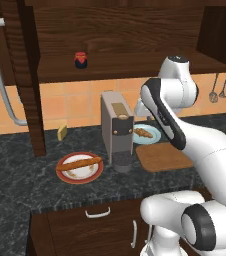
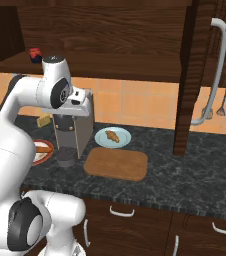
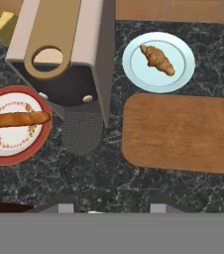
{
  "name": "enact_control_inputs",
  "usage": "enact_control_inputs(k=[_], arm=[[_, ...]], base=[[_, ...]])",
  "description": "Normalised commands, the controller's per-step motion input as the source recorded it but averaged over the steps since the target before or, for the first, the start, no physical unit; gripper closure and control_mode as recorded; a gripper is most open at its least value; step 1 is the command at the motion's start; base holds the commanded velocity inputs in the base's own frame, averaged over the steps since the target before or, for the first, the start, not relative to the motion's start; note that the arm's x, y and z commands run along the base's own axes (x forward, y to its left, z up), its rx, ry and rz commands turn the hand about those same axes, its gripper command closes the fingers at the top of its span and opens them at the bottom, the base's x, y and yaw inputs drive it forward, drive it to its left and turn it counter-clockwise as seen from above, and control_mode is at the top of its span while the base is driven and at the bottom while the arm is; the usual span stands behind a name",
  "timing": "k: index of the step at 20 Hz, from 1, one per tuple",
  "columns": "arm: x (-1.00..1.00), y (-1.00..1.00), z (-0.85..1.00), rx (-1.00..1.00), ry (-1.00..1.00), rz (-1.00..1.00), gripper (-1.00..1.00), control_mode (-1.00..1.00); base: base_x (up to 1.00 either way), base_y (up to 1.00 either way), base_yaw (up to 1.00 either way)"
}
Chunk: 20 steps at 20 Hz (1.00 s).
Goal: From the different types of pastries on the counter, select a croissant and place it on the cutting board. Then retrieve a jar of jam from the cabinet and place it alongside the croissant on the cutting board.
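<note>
Sitting on a round pale blue plate point(image 3: 158, 62) is the small golden croissant point(image 3: 156, 59), and that plate is just behind the cutting board point(image 3: 181, 133) on the dark speckled counter point(image 3: 109, 173). The cutting board is flat, brown and bare, and the plate almost touches its back edge. Left of the cutting board stands a grey coffee machine point(image 3: 64, 49), very near the board's left side. Farther left of the board, past the coffee machine, is a red-rimmed plate point(image 3: 12, 126) with a long tan loaf point(image 3: 16, 119) lying across it. A small yellow block point(image 3: 5, 27) lies on the counter behind that red plate, well away from the cutting board. Up above the board and off to the left, the little red and dark jar of jam point(image 1: 81, 59) stands upright on the shelf of the dark brown cabinet point(image 1: 115, 65). The gripper point(image 3: 109, 208) hangs high over the counter, looking down at the near left corner of the cutting board. Its two dark finger tips point(image 3: 64, 204) peek in at the bottom of the hand view. The fingers are spread wide apart and hold nothing.
</note>
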Motion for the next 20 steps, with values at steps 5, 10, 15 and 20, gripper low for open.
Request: enact_control_inputs(k=[5, 10, 15, 20], arm=[[0.1, -0.41, -0.01, 0.0, 0.0, 0.16, -1.0, -1.0], [-0.01, -0.92, -0.1, 0.0, -0.06, 0.22, -1.0, -1.0], [0.25, -0.53, -0.67, 0.0, -0.05, 0.11, -1.0, -1.0], [0.44, -0.14, -0.54, 0.0, -0.11, 0.17, -1.0, -1.0]], base=[[0.0, 0.0, 0.0], [0.0, 0.0, 0.0], [0.0, 0.0, 0.0], [0.0, 0.0, 0.0]])
